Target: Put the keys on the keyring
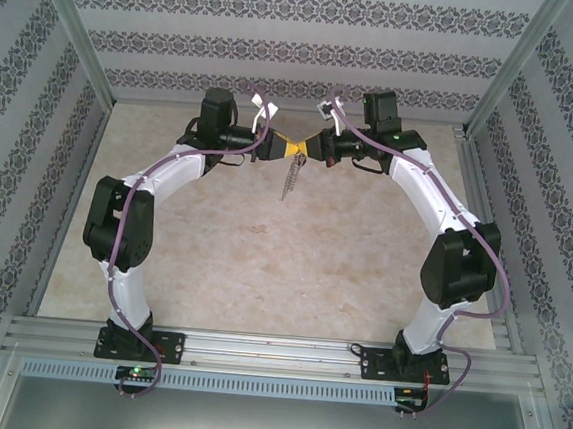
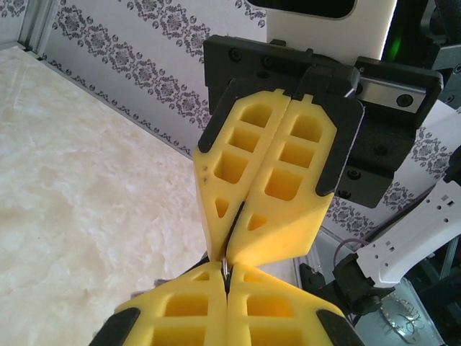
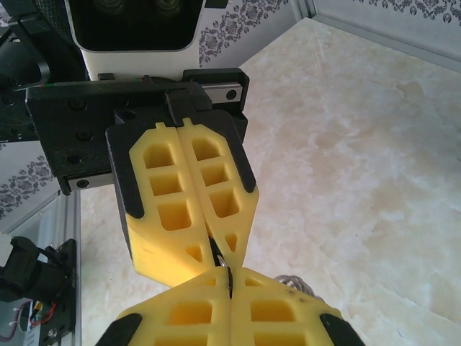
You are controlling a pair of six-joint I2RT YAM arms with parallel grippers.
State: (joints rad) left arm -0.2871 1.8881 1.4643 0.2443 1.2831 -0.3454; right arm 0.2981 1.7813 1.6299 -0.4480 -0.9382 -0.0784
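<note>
A right-to-left handover is judged in hand: left gripper (image 1: 290,151) and right gripper (image 1: 312,149) are shut tip to tip at twelve o'clock, keyring (image 2: 225,267) pinched between, metal coil (image 1: 290,180) dangling. Keys cannot be discerned; the right gripper lets go next.

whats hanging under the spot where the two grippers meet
A short metal coil dangles below the touching tips of the left gripper and right gripper. Whatever they pinch is covered by their yellow fingers except a thin metal sliver.
</note>
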